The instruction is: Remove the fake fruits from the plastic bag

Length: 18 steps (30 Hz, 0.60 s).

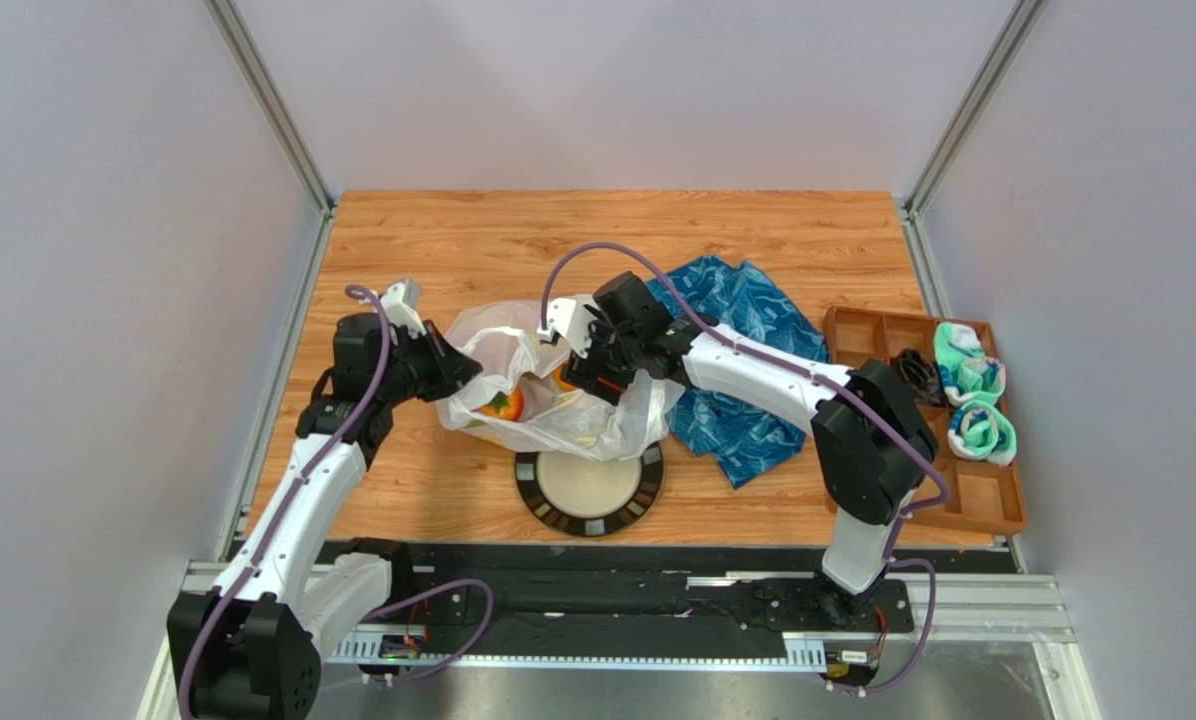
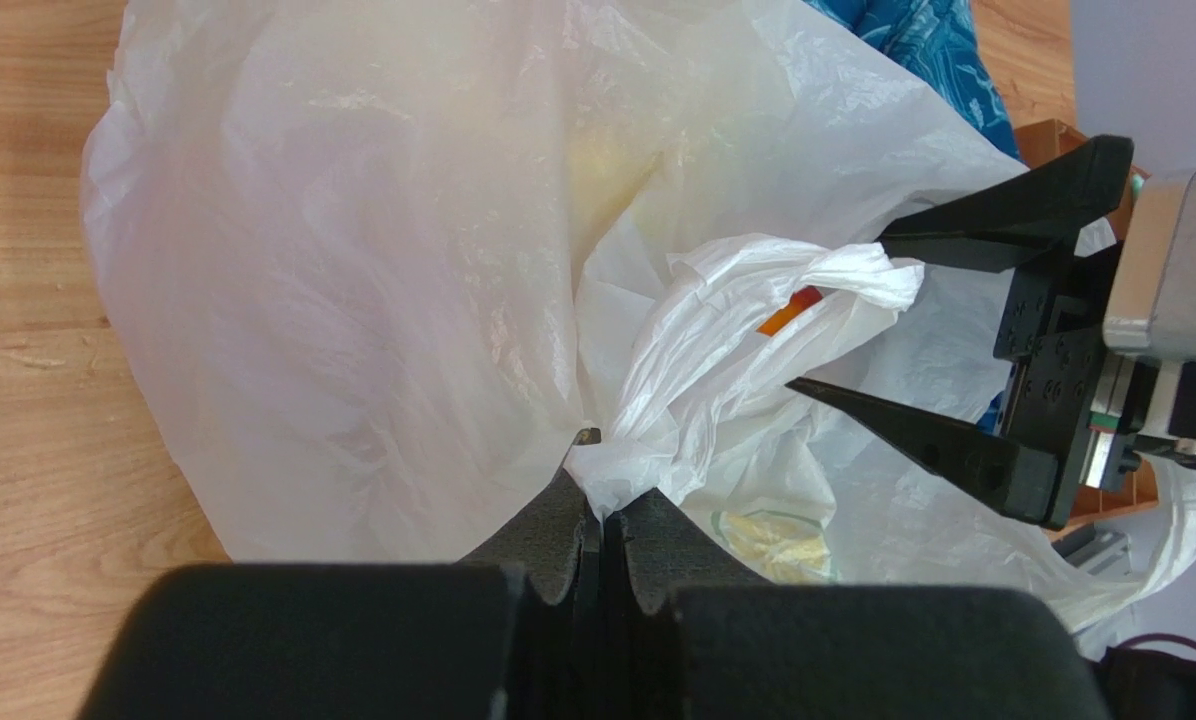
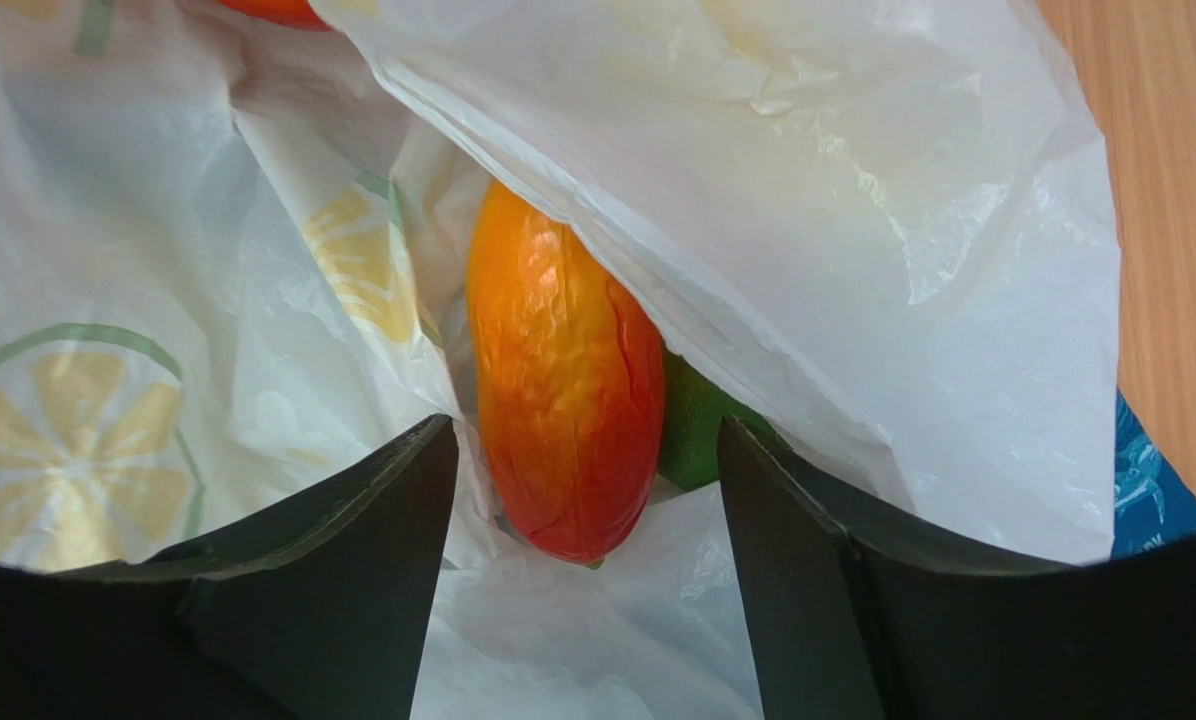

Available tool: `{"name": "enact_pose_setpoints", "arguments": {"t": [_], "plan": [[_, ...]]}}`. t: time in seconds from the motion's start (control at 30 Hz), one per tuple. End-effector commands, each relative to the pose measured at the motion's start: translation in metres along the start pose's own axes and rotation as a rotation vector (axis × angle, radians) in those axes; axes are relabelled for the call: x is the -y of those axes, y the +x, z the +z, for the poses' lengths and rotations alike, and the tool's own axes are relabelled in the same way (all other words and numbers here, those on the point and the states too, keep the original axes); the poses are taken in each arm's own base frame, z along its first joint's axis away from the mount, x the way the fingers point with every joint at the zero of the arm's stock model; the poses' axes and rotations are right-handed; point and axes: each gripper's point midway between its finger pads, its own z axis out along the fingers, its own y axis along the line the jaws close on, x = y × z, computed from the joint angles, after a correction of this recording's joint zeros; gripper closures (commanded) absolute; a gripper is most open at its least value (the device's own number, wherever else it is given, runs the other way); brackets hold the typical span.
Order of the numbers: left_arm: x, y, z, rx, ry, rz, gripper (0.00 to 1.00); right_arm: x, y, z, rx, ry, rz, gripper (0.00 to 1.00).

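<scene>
Left hand (image 2: 604, 518) tight on the plastic bag (image 2: 334, 270); right hand (image 3: 585, 435), jaws apart, astride the mango (image 3: 559, 360).

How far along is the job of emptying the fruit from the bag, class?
Done: nothing yet; no fruit shows outside the plastic bag. In hand: the left gripper pinches the bag, and the right gripper, open, straddles the mango-shaped fruit inside. Left: lifting it out, then the green fruit beside it and the rest.

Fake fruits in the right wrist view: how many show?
3: mango shape at centre; green fruit against its right side; red-orange sliver at top edge. More may be hidden.
</scene>
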Motion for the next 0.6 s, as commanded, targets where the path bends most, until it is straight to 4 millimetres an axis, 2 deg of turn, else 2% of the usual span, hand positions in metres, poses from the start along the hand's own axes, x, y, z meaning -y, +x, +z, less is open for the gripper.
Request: {"name": "enact_pose_setpoints", "arguments": {"t": [0.0, 0.13, 0.23, 0.3, 0.47, 0.53, 0.57], "plan": [[0.012, -0.014, -0.001, 0.043, 0.046, 0.008, 1.0, 0.0, -0.03, -0.001, 0.046, -0.067, 0.065, 0.31], [0.012, -0.01, -0.002, 0.039, 0.05, 0.004, 1.0, 0.001, -0.048, -0.001, 0.071, -0.105, 0.09, 0.31], [0.012, -0.01, -0.005, 0.043, 0.049, 0.005, 1.0, -0.005, -0.057, -0.005, 0.08, -0.165, 0.075, 0.31], [0.012, -0.01, -0.006, 0.045, 0.045, 0.006, 1.0, 0.003, -0.056, -0.002, 0.068, -0.116, 0.107, 0.33], [0.013, -0.012, -0.006, 0.055, 0.051, 0.004, 1.0, 0.021, -0.036, 0.02, -0.046, -0.02, 0.09, 0.34], [0.014, -0.014, -0.006, 0.058, 0.051, 0.008, 1.0, 0.016, -0.02, 0.028, -0.122, -0.039, 0.074, 0.34], [0.015, -0.015, -0.006, 0.061, 0.052, 0.01, 1.0, 0.017, -0.02, 0.029, -0.135, -0.037, 0.074, 0.34]]}}
